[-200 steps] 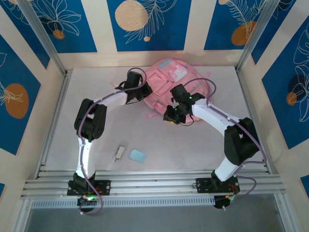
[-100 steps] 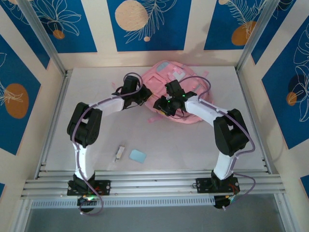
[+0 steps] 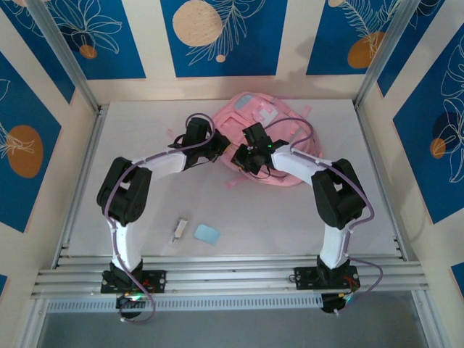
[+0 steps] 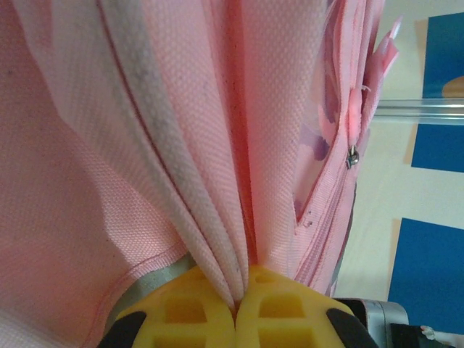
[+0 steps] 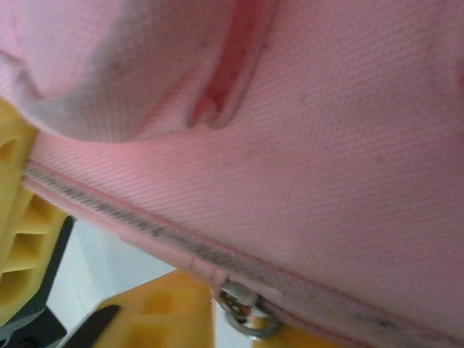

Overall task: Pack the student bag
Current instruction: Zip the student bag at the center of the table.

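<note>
Two white arms are reaching inward over the pale table (image 3: 145,181), their wrists meeting at the near-left edge of the student bag (image 3: 279,123). That pink backpack is lying flat toward the far end of the table, a little right of centre, with its pale blue-and-white patch (image 3: 270,114) facing up. The left gripper (image 3: 219,147) is reaching in from the left and the right gripper (image 3: 241,154) from the right, the two sitting just beside each other at the bag's rim.

Seen from the left wrist, the left gripper (image 4: 238,303) is pinching hard. Its yellow fingers (image 4: 174,313) are pressing together with a gathered fold of pink fabric squeezed between them, and the cloth is fanning upward from the pinch. A zipper track is running up the right side of that fold, with a small metal zipper pull (image 4: 352,156) hanging off it.

Seen from the right wrist, that claw's yellow fingers (image 5: 16,217) are sitting under the bag's grey-trimmed seam (image 5: 116,214), and a metal ring (image 5: 243,313) is dangling beside the lower one. A sliver of table is showing between them, but cloth is covering their tips, so I cannot tell whether they are gripping the seam or only standing against it.

Nearer the arm bases, a pale blue rounded card (image 3: 206,233) and a small whitish oblong (image 3: 180,230) are lying side by side, well apart from the bag.
</note>
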Action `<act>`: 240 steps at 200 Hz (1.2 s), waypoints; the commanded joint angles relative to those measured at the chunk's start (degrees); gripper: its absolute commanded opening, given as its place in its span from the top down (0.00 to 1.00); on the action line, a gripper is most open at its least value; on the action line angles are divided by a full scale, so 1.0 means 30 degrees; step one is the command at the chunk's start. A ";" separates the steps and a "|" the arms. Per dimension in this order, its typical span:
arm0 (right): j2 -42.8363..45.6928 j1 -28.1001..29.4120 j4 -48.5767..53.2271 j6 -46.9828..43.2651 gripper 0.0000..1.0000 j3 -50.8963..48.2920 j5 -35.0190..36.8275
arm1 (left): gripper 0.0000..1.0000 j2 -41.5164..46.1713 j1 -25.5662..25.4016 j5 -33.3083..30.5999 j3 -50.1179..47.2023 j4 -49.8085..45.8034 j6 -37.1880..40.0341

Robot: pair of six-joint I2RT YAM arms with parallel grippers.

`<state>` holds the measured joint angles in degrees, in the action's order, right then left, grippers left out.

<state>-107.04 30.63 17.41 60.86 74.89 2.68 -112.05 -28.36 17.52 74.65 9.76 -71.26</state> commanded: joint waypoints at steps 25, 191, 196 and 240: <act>0.0847 -0.0076 0.0410 -0.1653 0.98 -0.0135 0.1612 | 1.00 0.1268 -0.0306 0.0982 0.0215 0.0734 0.0379; 0.5336 -0.1217 1.2565 -0.8801 1.00 -0.2870 -0.2644 | 1.00 -0.0888 0.1309 -0.0687 0.3299 -0.1202 0.4009; 0.5352 -0.1396 1.2305 -0.8851 1.00 -0.2925 -0.3196 | 1.00 -0.0861 0.1309 -0.0640 0.3281 -0.1202 0.4009; 0.4965 -0.1865 1.0254 -0.8309 1.00 -0.2293 -0.5627 | 1.00 -0.0712 0.1279 -0.0002 0.3234 -0.0994 0.3776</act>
<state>-92.36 25.02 49.54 35.86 66.00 -8.75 -114.96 -25.12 18.52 82.06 2.20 -60.90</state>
